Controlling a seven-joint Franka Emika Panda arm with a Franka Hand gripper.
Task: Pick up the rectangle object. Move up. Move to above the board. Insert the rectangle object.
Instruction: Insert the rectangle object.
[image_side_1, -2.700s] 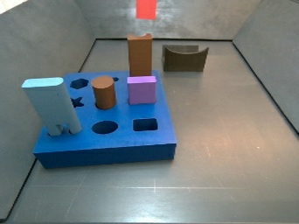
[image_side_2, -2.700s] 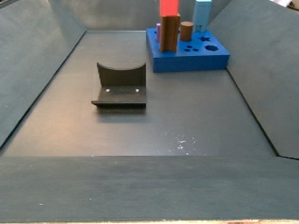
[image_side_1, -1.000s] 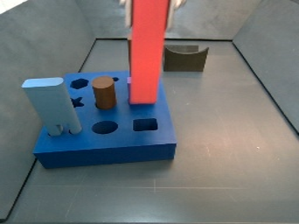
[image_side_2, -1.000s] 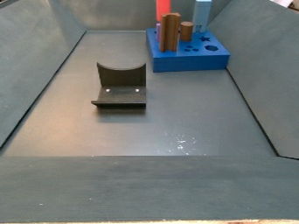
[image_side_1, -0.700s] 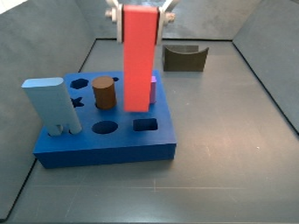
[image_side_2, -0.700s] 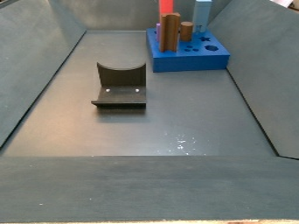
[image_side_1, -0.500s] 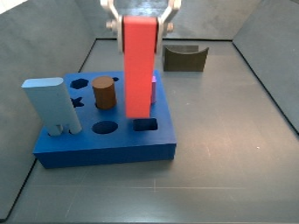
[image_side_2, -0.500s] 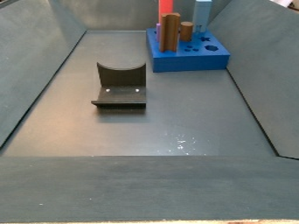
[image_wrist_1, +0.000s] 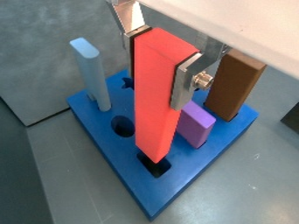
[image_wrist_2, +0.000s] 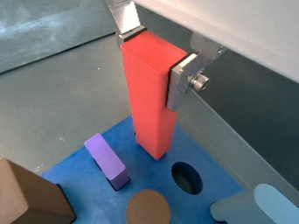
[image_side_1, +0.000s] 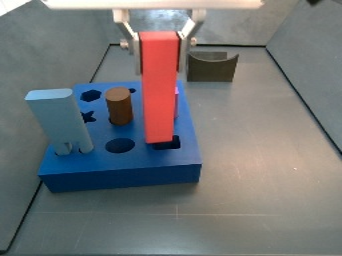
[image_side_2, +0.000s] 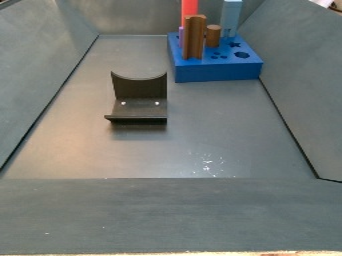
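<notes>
The gripper (image_wrist_1: 158, 54) hangs over the near right part of the board, its two silver fingers (image_wrist_1: 186, 83) closed flat against opposite faces of the red block (image_wrist_1: 159, 101), high on its length. The jaws are open only as far as the block is wide, and nothing else touches them. In both wrist views the block hangs upright with its lower end at the mouth of the square hole (image_wrist_1: 156, 165); in a side view the red block (image_side_1: 160, 88) reaches down to the blue board (image_side_1: 120, 168), with the hole's dark edge showing just right of its foot. Whether the tip is already inside the hole or only resting at its rim cannot be told.

The block looks rigid and fairly light, with smooth plain faces that could slip under a weak grip. Held high, a long piece like this can swing at its lower end, so a firm flat pinch on two parallel faces suits it best.

Beside it on the board stand a short purple block (image_wrist_1: 197, 125) and a tall brown block (image_wrist_1: 237, 86) farther back, a brown cylinder (image_side_1: 118, 105) and a pale blue post (image_side_1: 56, 120) to the left. A dark U-shaped piece (image_side_1: 211, 66) lies on the floor beyond.
</notes>
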